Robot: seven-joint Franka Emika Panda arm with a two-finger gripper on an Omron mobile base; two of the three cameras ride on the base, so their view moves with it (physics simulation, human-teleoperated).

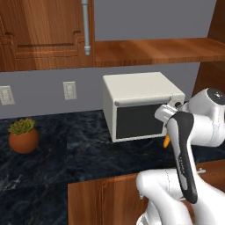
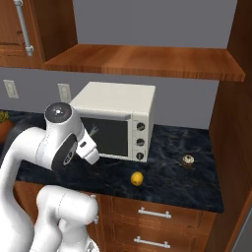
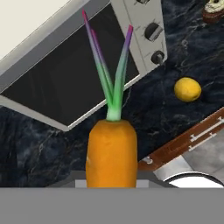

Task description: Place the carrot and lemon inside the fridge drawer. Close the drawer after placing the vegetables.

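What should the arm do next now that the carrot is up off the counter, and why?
Probably carry the carrot away from the toaster oven toward the fridge drawer. In the hand view the carrot stands right at the gripper, apparently held, with the counter well beneath it. The lemon lies on the counter before the oven's knobs, so it can wait. The drawer isn't in sight, so the base likely has to turn first.

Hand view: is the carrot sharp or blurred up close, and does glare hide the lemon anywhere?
Hand view: carrot sharp, evenly lit, no blur. Right base view: lemon clear on the dark counter, no glare, faint shadow. Left base view: flat light.
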